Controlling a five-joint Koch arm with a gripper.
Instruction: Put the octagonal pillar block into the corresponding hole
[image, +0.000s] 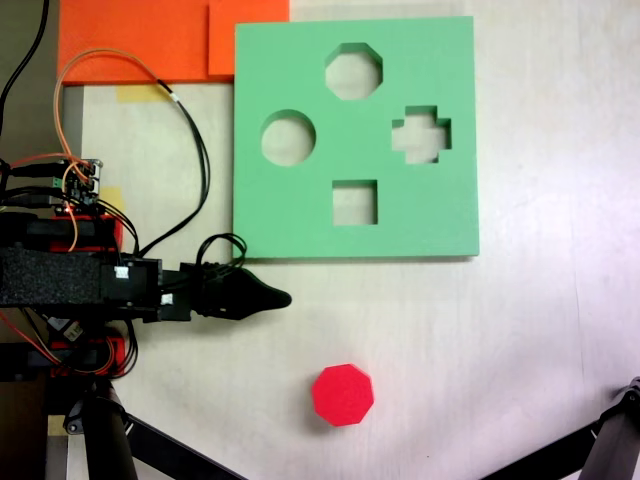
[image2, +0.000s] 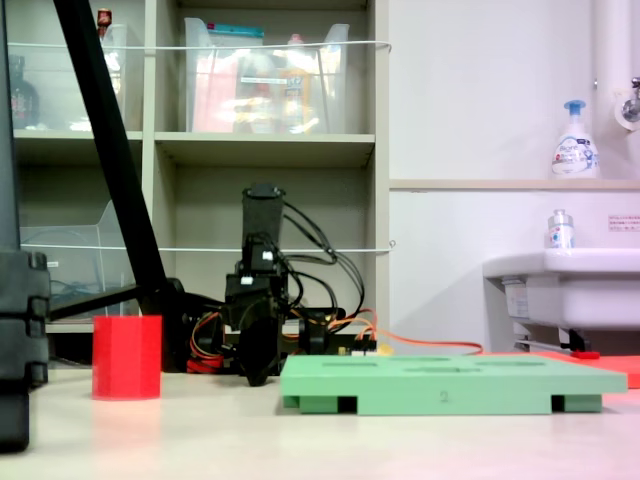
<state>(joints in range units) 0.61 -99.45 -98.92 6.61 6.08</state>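
We have yet to start — the block (image: 342, 394) stands free on the table, well apart from its hole (image: 353, 71); our gripper (image: 262, 297) looks closed, empty.

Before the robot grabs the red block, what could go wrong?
The red block stands free on the table, apart from the tool, so a clumsy approach might knock it over or push it away. The green board has four cut-outs; the block could be taken to the round hole instead of the eight-sided hole. Its eight sides must line up, or it may jam.
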